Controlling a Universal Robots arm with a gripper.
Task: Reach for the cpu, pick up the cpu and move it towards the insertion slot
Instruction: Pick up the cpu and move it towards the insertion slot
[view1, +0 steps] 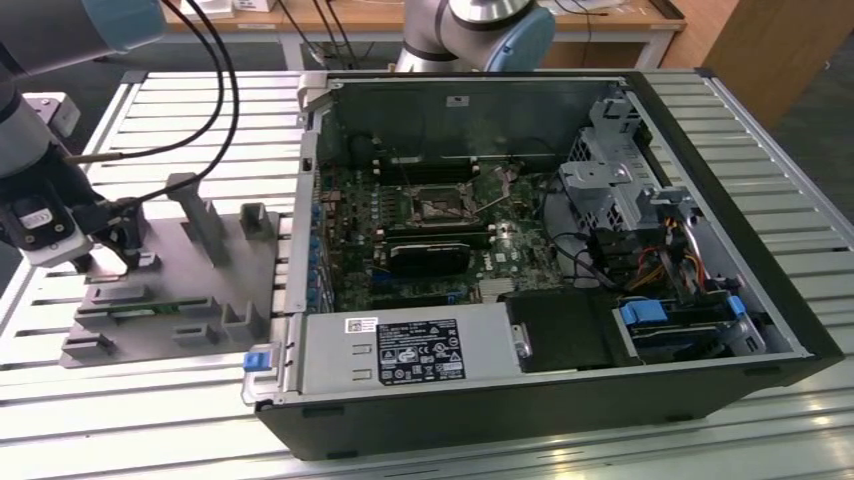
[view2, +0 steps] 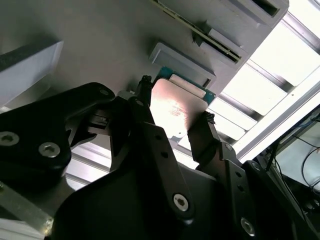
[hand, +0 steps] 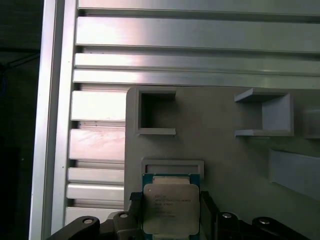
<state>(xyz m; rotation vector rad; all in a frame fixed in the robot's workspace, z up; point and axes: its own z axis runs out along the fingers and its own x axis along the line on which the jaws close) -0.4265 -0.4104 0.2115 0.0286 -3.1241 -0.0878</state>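
Entry: the cpu (hand: 171, 210) sits at the edge of the grey fixture plate (hand: 215, 150), just beside a small raised grey block (hand: 172, 165) on that plate. I cannot tell whether the chip rests on the plate or is lifted off it.

The gripper (view2: 174, 105) is on the chip. The jaws are set wide, with one black finger (view2: 155, 145) against each of two opposite edges and no gap visible in either wrist view.

In the exterior view the arm (view1: 40, 150) stands over the end of the fixture plate farthest from the computer case (view1: 534, 420), with its wrist pointing down at the plate.

Chip appearance:
- Square and flat, with a dull silver lid that throws a pale glare.
- Faint print on top.
- A thin green border shows along the side next to the grey block.

Fixture plate:
- It carries several upright grey blocks and open-sided pockets.
- A long narrow green board (view1: 147, 308) lies in one holder.
- The plate lies on a slatted aluminium table (view1: 200, 110).

Case, to the exterior view's right of the plate, lying open:
- It holds a motherboard (view1: 350, 270) with the insertion slot (view1: 435, 204), well apart from the plate.
- It also holds a labelled metal box (view1: 400, 350), a drive cage (view1: 607, 190) and loose cables (view1: 654, 260).
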